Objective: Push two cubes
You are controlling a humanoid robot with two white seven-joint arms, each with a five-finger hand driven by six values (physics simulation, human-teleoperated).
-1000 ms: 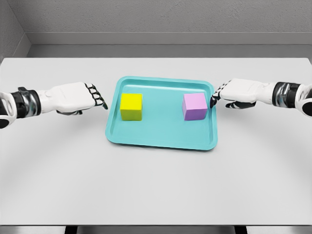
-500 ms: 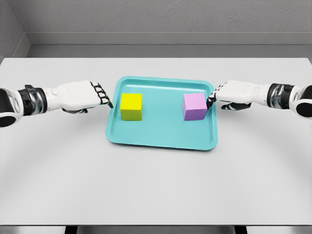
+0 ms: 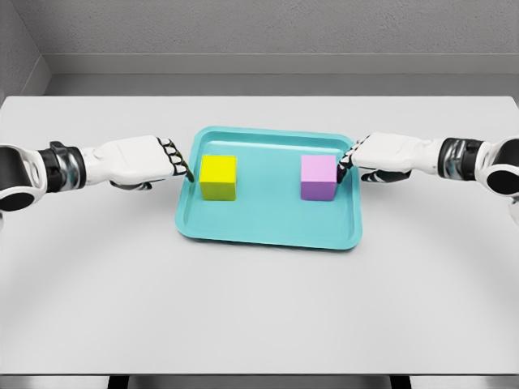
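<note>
— Two cubes on my screen, both inside the teal tray [image 3: 268, 231] at the middle of the white table [image 3: 259, 308]. Yellow cube [image 3: 218, 177] sits in the tray's left half, purple cube [image 3: 319, 177] in the right half, well apart from each other, both flat on the tray floor.

— Where are the hands?

— I see the left hand [image 3: 138, 161] coming in from the left edge, fingers stretched out toward the tray, holding nothing. Its dark fingertips [image 3: 185, 171] reach over the tray's left rim, just beside the yellow cube's left face. Contact there I can't confirm; the gap, if any, is too fine to read from the head view.

— And the right?

— I have the right hand [image 3: 389, 154] entering from the right edge, fingers likewise extended and grasping nothing. Its fingertips [image 3: 344, 161] sit over the tray's right rim and meet the purple cube's upper right edge; that looks like touching.

— Cube orientation?

— Both upright, faces roughly square to the tray's sides.
</note>
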